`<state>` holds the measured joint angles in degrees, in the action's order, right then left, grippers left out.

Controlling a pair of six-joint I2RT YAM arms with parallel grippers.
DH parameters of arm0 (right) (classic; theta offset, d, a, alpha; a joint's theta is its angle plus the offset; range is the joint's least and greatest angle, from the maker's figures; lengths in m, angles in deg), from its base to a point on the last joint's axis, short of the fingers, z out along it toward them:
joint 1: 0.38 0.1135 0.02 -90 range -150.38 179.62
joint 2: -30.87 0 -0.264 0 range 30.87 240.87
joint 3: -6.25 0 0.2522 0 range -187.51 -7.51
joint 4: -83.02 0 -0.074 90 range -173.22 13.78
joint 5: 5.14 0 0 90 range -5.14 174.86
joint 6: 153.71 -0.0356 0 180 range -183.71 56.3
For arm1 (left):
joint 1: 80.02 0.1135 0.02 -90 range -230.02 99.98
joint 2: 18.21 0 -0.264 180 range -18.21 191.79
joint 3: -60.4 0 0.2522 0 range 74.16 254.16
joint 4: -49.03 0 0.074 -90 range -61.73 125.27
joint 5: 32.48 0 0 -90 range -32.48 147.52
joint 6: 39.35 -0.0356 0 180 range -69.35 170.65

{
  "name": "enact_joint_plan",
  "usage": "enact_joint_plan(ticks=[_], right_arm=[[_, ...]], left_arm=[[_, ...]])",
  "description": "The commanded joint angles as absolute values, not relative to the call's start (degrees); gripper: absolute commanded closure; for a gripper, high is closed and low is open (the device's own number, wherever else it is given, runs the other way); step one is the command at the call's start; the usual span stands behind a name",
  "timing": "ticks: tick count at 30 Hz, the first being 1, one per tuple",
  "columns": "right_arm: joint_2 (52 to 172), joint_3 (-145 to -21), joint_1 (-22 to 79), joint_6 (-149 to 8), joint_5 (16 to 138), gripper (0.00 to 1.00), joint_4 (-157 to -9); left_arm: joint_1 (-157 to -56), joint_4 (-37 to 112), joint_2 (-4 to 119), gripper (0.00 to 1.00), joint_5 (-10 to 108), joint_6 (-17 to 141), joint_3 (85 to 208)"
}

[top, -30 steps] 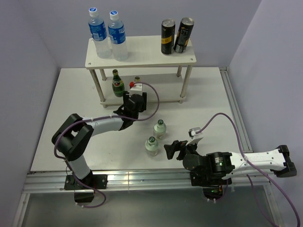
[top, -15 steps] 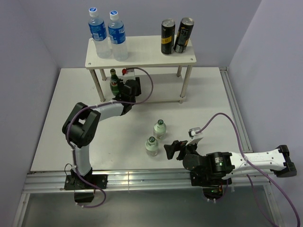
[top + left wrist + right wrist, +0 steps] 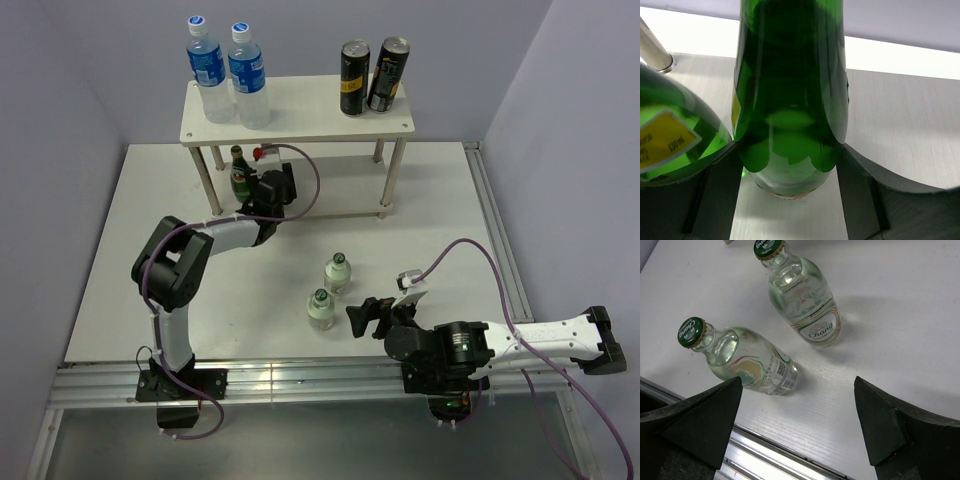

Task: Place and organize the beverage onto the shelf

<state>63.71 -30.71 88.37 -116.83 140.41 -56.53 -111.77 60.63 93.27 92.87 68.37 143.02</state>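
Note:
The cream-white shelf (image 3: 310,105) stands at the back. Two clear plastic bottles with blue labels (image 3: 229,72) stand on its top board at the left. My left gripper (image 3: 266,180) reaches in over the lower board (image 3: 900,110) and is shut on an upright dark green bottle (image 3: 790,100), which is hidden in the top view. The other green bottle (image 3: 238,172), with a yellow label, stands just left of it (image 3: 670,135). Two clear glass bottles with green caps (image 3: 338,272) (image 3: 320,308) stand on the table. My right gripper (image 3: 362,317) is open just right of the nearer one (image 3: 755,362).
Two dark cans (image 3: 372,76) stand on the right of the shelf's top board. The shelf's round legs (image 3: 392,178) flank the lower board. A metal rail (image 3: 300,385) runs along the table's near edge. Walls close in on the left, back and right.
My left gripper has carried the green bottle left and farther in under the shelf's top board, beside the other green bottle. The right arm has not moved.

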Motion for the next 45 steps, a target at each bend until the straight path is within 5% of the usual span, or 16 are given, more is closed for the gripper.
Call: enact_joint_plan(ticks=[1, 2, 5, 9, 17, 30, 40, 45], right_arm=[[63.74, -31.42, 88.83, -118.02, 143.13, 0.00, -56.50], [63.74, -31.42, 88.83, -118.02, 143.05, 0.00, -56.51], [63.65, -31.42, 88.75, -118.02, 143.13, 0.00, -56.42], [63.74, -31.42, 88.83, -118.20, 143.13, 0.00, -56.33], [63.74, -31.50, 88.75, -118.29, 143.22, 0.00, -56.24], [63.21, -31.33, 88.83, -118.64, 143.84, 0.00, -55.98], [62.77, -30.89, 88.83, -119.60, 144.54, 0.00, -55.89], [62.51, -30.89, 88.74, -119.60, 144.45, 0.00, -55.89]], left_arm=[[-111.57, 67.87, 89.02, 0.73, 92.59, 70.07, 140.08], [-111.49, 68.13, 88.93, 0.61, 92.41, 69.99, 139.03], [-111.49, 67.70, 89.28, 0.47, 92.67, 70.34, 138.58], [-111.57, 68.14, 89.20, 0.42, 92.41, 70.95, 136.92], [-113.15, 68.14, 89.20, 0.07, 93.72, 70.34, 134.98], [-120.71, 64.54, 79.46, 0.02, 102.60, 69.46, 128.83], [-128.34, 41.35, 62.23, 0.05, 111.66, 82.63, 122.86], [-135.90, 32.92, 50.37, 0.05, 105.97, 81.59, 117.85]])
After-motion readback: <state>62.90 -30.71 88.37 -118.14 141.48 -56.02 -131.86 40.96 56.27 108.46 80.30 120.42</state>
